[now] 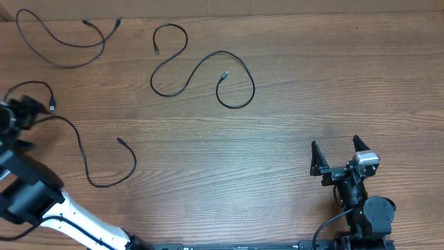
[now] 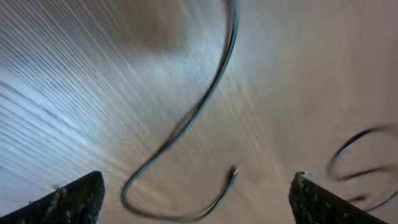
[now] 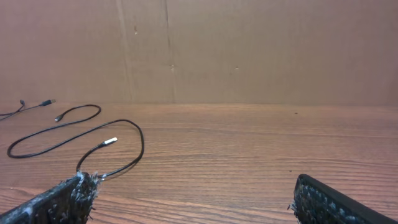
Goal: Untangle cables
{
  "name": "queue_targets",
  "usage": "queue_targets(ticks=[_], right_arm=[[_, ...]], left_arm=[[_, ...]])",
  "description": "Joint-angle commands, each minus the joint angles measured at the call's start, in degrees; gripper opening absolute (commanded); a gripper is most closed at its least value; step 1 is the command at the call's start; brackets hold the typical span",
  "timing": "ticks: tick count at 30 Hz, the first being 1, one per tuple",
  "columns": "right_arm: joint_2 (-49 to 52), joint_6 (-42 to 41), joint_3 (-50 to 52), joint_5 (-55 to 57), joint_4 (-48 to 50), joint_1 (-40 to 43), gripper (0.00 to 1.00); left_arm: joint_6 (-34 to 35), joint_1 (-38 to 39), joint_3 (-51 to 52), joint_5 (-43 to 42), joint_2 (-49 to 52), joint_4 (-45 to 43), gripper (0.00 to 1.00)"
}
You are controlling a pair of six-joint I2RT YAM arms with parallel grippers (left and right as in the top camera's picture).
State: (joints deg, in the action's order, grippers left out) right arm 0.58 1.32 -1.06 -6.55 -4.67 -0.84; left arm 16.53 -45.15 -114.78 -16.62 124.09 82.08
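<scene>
**Worktop**: wood-grain surface, carrying three separate black cables, none crossing or touching another.

**Far-left cable**: lying in the far left corner in one wide open loop, both plug ends pointing toward the far edge of the worktop.

**Middle cable**: lying at the far centre in an S-shaped run, curling into a small loop at one end and a rounder loop at the other. Showing also in the right wrist view, flat on the wood, with a pale plug tip resting inside the nearer loop.

**Near-left cable**: lying at the left side, trailing from a small loop beside the left arm down toward the near edge, then hooking back up to a free plug end. Appearing in the left wrist view as a motion-blurred strand on the wood, touching neither finger.

**Left tool**: hanging over the near-left cable with fingers spread wide apart, clamping nothing.

**Right tool**: sitting at the near right, well apart from every cable, fingers standing apart and gripping nothing, pointing toward the far side of the worktop.

**Cardboard wall**: standing along the far edge of the worktop, plain brown.
</scene>
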Motion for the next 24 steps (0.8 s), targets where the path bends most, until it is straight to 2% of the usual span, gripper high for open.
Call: queue_targets(ticks=[1,4,6,9,11,12,16,20,24], right_arm=[[-0.4,0.5,0.6,0.5,0.3,0.1,1.0],[-0.4,0.5,0.6,0.5,0.3,0.1,1.0],[-0.4,0.5,0.6,0.5,0.3,0.1,1.0],[-0.4,0.5,0.6,0.5,0.3,0.1,1.0],[-0.4,0.5,0.6,0.5,0.3,0.1,1.0],[-0.4,0.5,0.6,0.5,0.3,0.1,1.0],[-0.4,0.5,0.6,0.5,0.3,0.1,1.0],[-0.4,0.5,0.6,0.5,0.3,0.1,1.0],[-0.4,0.5,0.6,0.5,0.3,0.1,1.0]], left_arm=[[-6.4,3.8,7.0,1.4,0.4,0.6,0.93],[-9.8,6.5,10.8,1.3,0.4,0.6,0.92],[-11.3,8.3,12.4,1.4,0.4,0.5,0.88],[-11.5,11.3,13.7,1.7,0.4,-0.4,0.86],[-7.3,13.3,13.8,2.6,0.4,-1.9,0.97],[-6.0,13.4,13.8,3.2,0.4,-2.3,0.98],[3.8,10.0,13.8,12.9,0.3,-2.6,1.0],[2.2,5.3,15.2,17.1,0.3,-3.4,1.0],[-2.1,1.9,18.6,15.4,0.3,-7.7,0.98]])
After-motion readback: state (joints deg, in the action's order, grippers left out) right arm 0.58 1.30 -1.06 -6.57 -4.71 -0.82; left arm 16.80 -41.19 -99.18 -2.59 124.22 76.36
